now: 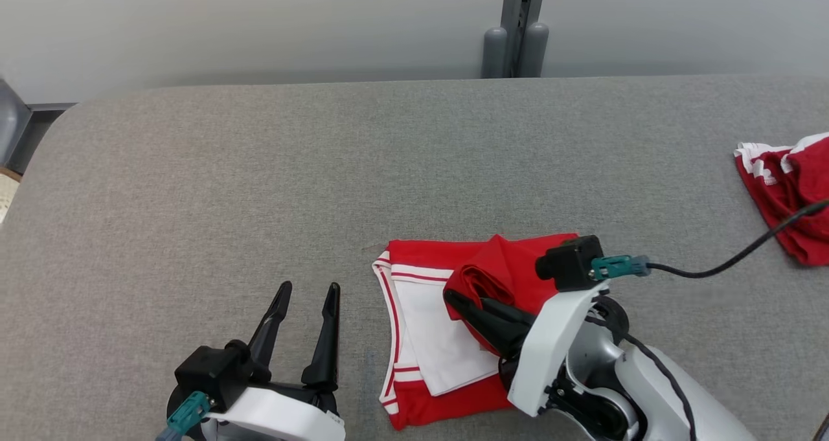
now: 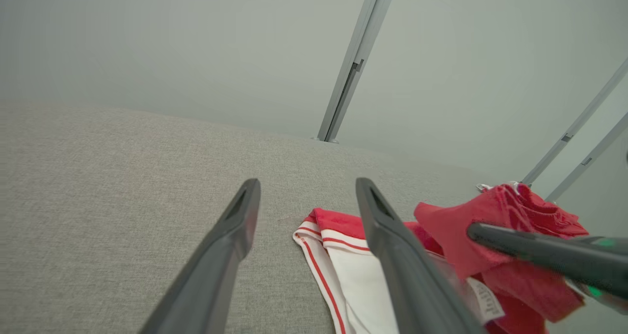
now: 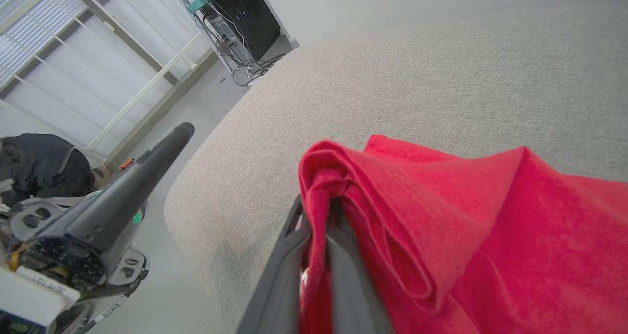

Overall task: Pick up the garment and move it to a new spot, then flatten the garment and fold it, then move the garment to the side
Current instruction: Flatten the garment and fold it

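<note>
The red and white garment (image 1: 434, 337) lies partly folded on the grey padded table (image 1: 259, 169), near the front edge at the middle. My right gripper (image 1: 454, 298) is shut on a red fold of it, lifted and bunched over the white panel. The right wrist view shows that fold (image 3: 441, 216) pinched between my right gripper's (image 3: 319, 226) dark fingers. My left gripper (image 1: 309, 292) stands open just left of the garment, nothing between its fingers. In the left wrist view, my left gripper (image 2: 306, 192) points past the garment's striped corner (image 2: 358, 275), beside the raised red fold (image 2: 456, 231).
A second red and white cloth (image 1: 790, 195) lies bunched at the table's right edge, under my right arm's black cable (image 1: 732, 260). A grey post (image 1: 515, 39) stands behind the table. A person in dark clothing (image 3: 39, 162) is beyond the table's left end.
</note>
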Robot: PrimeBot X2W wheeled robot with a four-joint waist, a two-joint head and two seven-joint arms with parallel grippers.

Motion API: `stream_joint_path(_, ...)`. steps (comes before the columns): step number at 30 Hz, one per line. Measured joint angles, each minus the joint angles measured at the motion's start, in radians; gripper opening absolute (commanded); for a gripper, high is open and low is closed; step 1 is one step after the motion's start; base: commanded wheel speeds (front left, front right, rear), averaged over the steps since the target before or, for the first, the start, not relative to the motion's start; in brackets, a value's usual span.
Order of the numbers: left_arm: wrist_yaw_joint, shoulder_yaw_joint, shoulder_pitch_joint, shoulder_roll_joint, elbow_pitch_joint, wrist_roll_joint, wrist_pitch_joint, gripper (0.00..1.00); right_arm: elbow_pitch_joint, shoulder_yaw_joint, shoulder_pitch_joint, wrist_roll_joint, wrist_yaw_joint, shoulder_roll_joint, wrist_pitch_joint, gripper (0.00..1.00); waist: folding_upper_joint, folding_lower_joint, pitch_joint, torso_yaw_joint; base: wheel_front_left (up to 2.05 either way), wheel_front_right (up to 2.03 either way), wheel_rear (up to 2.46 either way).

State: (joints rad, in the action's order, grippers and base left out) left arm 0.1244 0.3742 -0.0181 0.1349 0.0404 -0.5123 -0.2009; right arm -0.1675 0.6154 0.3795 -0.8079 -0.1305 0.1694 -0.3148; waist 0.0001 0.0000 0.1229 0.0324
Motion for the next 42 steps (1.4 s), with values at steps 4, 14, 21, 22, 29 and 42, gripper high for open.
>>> stream_joint_path(4, -0.002, 0.009, -0.007, -0.007, 0.009, -0.001, -0.003, 1.0, -0.09, 0.025, 0.035, 0.016, 0.0, -0.037, 0.011, 0.0, 0.0, 0.0, -0.004, 0.023, 0.0, 0.0, 0.0)
stream_joint_path(14, -0.009, 0.023, -0.008, -0.016, 0.03, -0.01, -0.011, 1.0, -0.318, 0.084, 0.125, 0.085, 0.0, -0.102, 0.022, 1.0, 0.0, 0.0, -0.022, 0.062, 0.0, 0.0, 0.0)
stream_joint_path(21, -0.01, 0.032, -0.008, -0.018, 0.036, -0.013, -0.014, 1.0, -0.396, 0.135, 0.174, 0.085, 0.0, -0.117, 0.06, 1.0, 0.0, 0.0, -0.03, 0.074, 0.0, 0.0, 0.0)
stream_joint_path(22, -0.01, 0.033, -0.008, -0.018, 0.037, -0.014, -0.014, 1.0, -0.392, 0.147, 0.178, 0.07, 0.0, -0.117, 0.07, 1.0, 0.0, 0.0, -0.032, 0.076, 0.0, 0.0, 0.0)
stream_joint_path(29, -0.007, 0.035, -0.006, -0.015, 0.037, -0.015, -0.015, 1.0, -0.4, 0.17, 0.21, 0.06, 0.0, -0.121, 0.161, 1.0, 0.0, 0.0, -0.035, 0.07, 0.0, 0.0, 0.0)
stream_joint_path(42, 0.005, 0.036, -0.019, 0.005, 0.038, -0.001, -0.016, 1.0, -0.456, -0.046, 0.213, 0.272, 0.0, -0.063, 0.48, 1.0, 0.0, 0.0, -0.031, 0.006, 0.0, 0.0, 0.0)
